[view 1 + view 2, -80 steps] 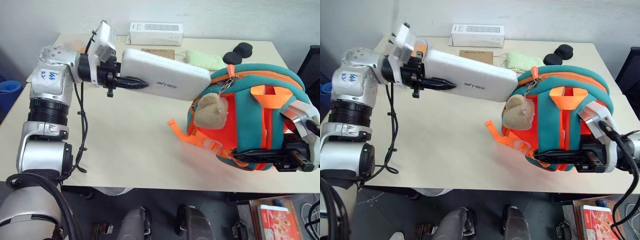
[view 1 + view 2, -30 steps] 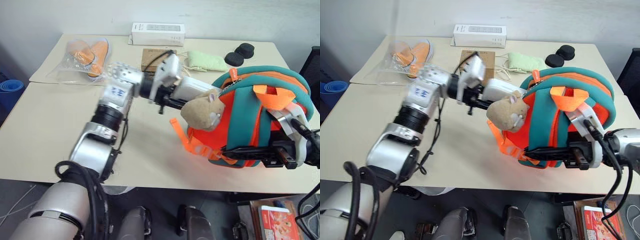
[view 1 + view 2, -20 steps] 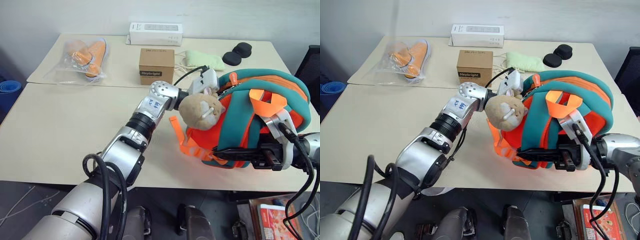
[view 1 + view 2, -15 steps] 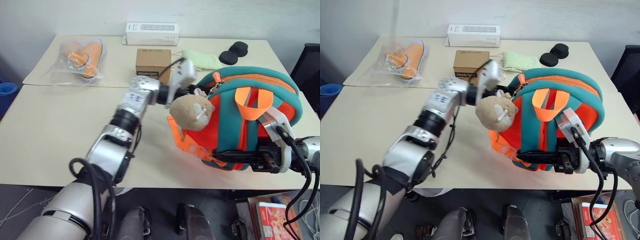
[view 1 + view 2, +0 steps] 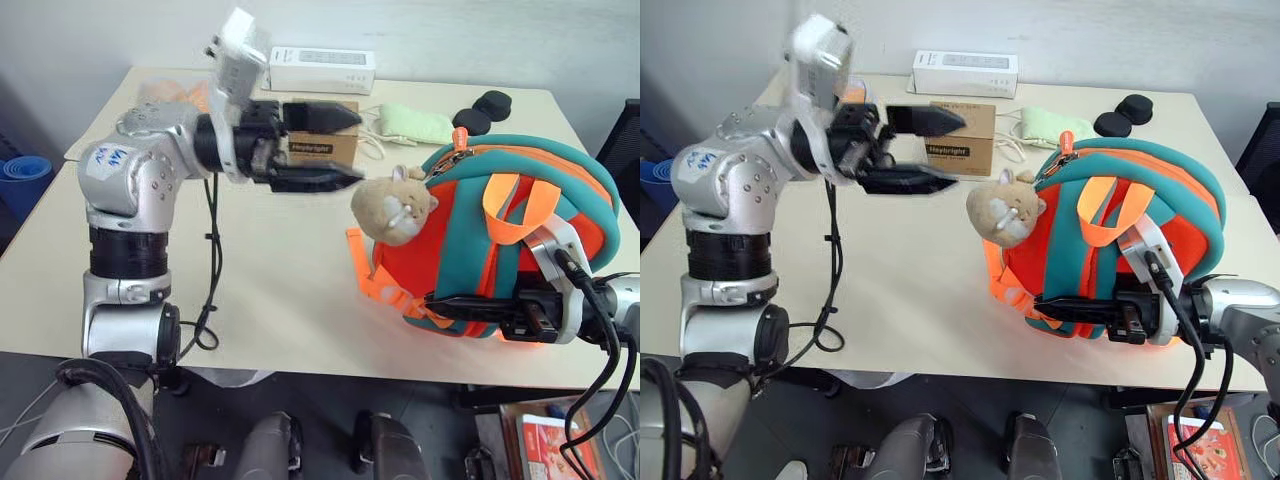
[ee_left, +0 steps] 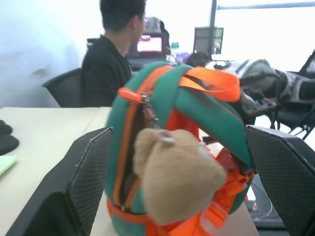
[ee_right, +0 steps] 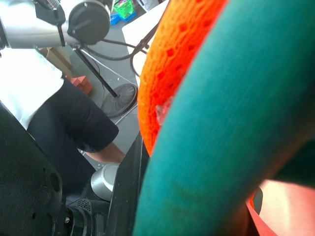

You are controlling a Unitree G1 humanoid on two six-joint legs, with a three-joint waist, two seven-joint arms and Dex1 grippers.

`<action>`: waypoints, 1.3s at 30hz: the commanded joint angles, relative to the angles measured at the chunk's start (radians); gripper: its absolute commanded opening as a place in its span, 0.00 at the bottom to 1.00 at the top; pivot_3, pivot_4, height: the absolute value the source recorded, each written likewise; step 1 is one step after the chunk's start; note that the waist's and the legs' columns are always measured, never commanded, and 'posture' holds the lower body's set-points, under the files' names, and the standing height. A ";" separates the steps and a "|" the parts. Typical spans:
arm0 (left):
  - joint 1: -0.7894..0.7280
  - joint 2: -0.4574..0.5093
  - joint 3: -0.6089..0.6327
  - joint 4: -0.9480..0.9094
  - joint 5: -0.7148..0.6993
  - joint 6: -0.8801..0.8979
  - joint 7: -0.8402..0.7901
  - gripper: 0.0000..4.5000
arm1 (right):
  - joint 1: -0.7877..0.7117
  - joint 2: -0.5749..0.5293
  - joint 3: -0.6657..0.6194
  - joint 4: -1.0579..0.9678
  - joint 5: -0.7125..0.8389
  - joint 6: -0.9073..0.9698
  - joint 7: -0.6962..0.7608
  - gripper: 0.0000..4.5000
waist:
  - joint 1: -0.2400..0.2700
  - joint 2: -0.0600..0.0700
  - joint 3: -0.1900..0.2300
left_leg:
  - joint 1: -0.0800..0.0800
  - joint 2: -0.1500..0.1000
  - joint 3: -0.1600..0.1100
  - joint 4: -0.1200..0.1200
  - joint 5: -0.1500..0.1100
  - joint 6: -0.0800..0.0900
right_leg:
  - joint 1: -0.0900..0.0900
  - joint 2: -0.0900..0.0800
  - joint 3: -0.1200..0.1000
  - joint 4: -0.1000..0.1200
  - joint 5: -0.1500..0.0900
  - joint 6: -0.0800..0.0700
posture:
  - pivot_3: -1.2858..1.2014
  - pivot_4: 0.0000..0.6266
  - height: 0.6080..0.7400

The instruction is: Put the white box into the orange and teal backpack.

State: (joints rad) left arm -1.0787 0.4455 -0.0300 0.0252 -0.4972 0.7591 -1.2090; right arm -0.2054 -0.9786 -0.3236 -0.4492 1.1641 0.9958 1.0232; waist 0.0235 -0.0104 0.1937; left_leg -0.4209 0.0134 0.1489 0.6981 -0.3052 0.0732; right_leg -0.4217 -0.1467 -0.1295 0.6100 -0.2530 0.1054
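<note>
The orange and teal backpack [image 5: 520, 250] stands on the table's right side, with its tan plush toy [image 5: 393, 210] hanging at its left face. My left gripper [image 5: 355, 148] hovers left of the backpack, level and pointing at it. Its jaws are wide open with nothing between them. In the left wrist view the backpack [image 6: 197, 113] sits between the two spread fingers [image 6: 83, 182]. My right gripper [image 5: 432, 300] is shut on the backpack's lower front edge. The white box is hidden from view.
A brown cardboard cube [image 5: 962, 145] sits just behind the left gripper. At the table's back are a long white carton [image 5: 322, 70], a green pouch [image 5: 415, 122], two black discs [image 5: 482, 108] and a bag of orange shoes [image 5: 175, 95]. A person [image 6: 110, 49] sits beyond the table.
The left gripper carried the white box to the backpack's opening, opened, and drew back to the left and up, empty. The box no longer shows. The right gripper kept its hold.
</note>
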 commanded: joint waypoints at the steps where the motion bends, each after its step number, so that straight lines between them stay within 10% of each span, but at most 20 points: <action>1: 0.012 -0.054 -0.118 0.024 0.136 -0.095 0.134 0.99 | -0.009 -0.004 -0.015 -0.017 0.027 -0.005 0.007 0.00 | 0.001 0.000 0.000 | 0.000 0.000 0.000 0.000 0.000 0.000 | 0.000 0.001 -0.001 0.000 0.000 0.000 | 0.52 0.24 1.00; 7: 0.048 -0.099 -0.201 0.094 0.237 -0.222 0.191 0.99 | 0.000 0.004 -0.016 -0.031 0.036 -0.005 -0.007 0.00 | -0.003 0.000 0.000 | 0.000 0.001 0.001 -0.001 0.000 -0.001 | -0.003 -0.001 -0.002 -0.003 0.000 0.000 | 0.52 0.24 1.00; 21: 0.018 -0.014 -0.076 0.268 0.214 -0.278 0.162 0.36 | 0.043 0.013 -0.042 -0.011 0.002 -0.047 -0.033 0.00 | -0.001 0.000 0.000 | -0.001 0.002 0.001 -0.001 0.000 -0.001 | -0.003 -0.001 -0.003 -0.002 0.000 -0.001 | 0.52 0.24 1.00; 29: -0.026 0.074 -0.216 0.598 0.418 -0.596 0.067 0.34 | 0.068 0.025 -0.123 0.007 0.043 -0.070 -0.013 0.00 | 0.000 0.000 0.000 | -0.001 0.001 0.002 -0.001 0.000 -0.001 | -0.004 0.000 -0.004 -0.003 0.000 -0.001 | 0.52 0.24 1.00; 39: 0.090 -0.111 -0.362 0.701 0.590 -0.815 0.138 0.34 | 0.022 0.062 -0.104 0.021 0.011 -0.119 -0.042 0.00 | 0.001 0.000 0.000 | -0.002 0.001 0.002 -0.001 -0.001 0.000 | -0.005 -0.003 -0.003 -0.003 0.000 -0.001 | 0.52 0.24 1.00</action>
State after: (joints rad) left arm -0.9917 0.3329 -0.3759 0.7222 0.0561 -0.0555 -1.0850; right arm -0.1734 -0.9161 -0.4036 -0.4234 1.1844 0.9096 0.9811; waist 0.0243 -0.0106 0.1937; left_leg -0.4230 0.0148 0.1508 0.6972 -0.3063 0.0729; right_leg -0.4269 -0.1493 -0.1325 0.6067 -0.2534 0.1047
